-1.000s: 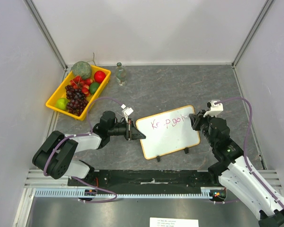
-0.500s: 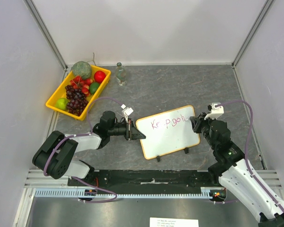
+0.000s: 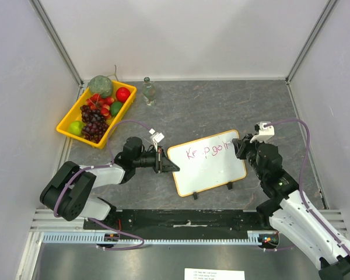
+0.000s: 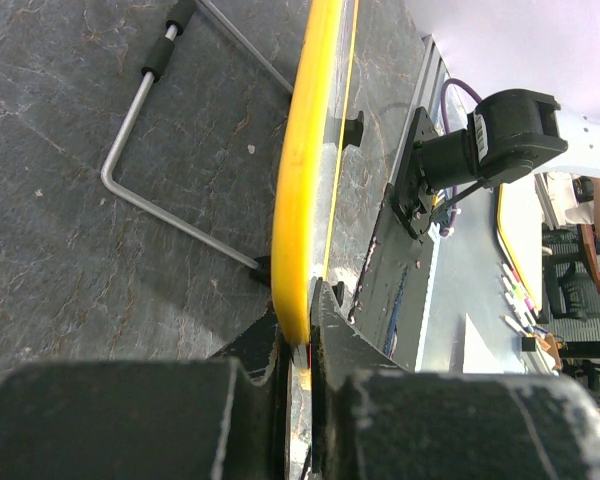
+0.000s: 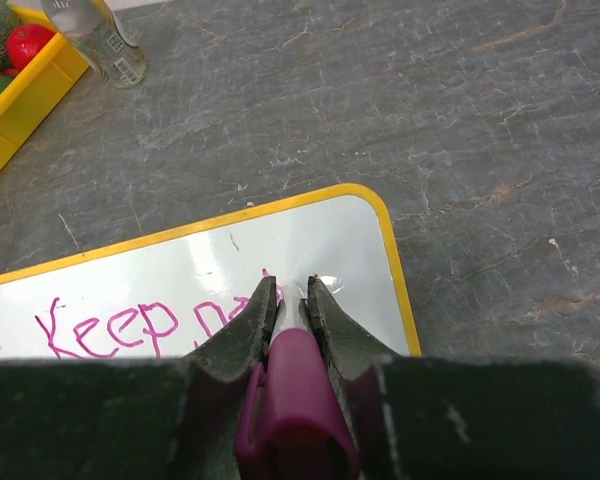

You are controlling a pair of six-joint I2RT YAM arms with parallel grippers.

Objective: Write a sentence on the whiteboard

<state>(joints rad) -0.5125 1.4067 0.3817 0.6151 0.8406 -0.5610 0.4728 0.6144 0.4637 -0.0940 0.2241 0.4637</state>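
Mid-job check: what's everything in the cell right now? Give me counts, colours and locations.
whiteboard: one, white with a yellow frame, middle of the table, pink writing beginning "Keep" on it
marker: one, magenta, in the right gripper, pointing down at the whiteboard
tray: one, yellow, far left of the table
fruit: a pile of dark grapes with red and green pieces, in the tray
bottle: one, clear, upright just right of the tray
bent metal rod: one, silver, on the table by the whiteboard's edge
table: one, dark grey
left gripper: one, black, shut on the whiteboard's left edge
right gripper: one, black, shut on the marker
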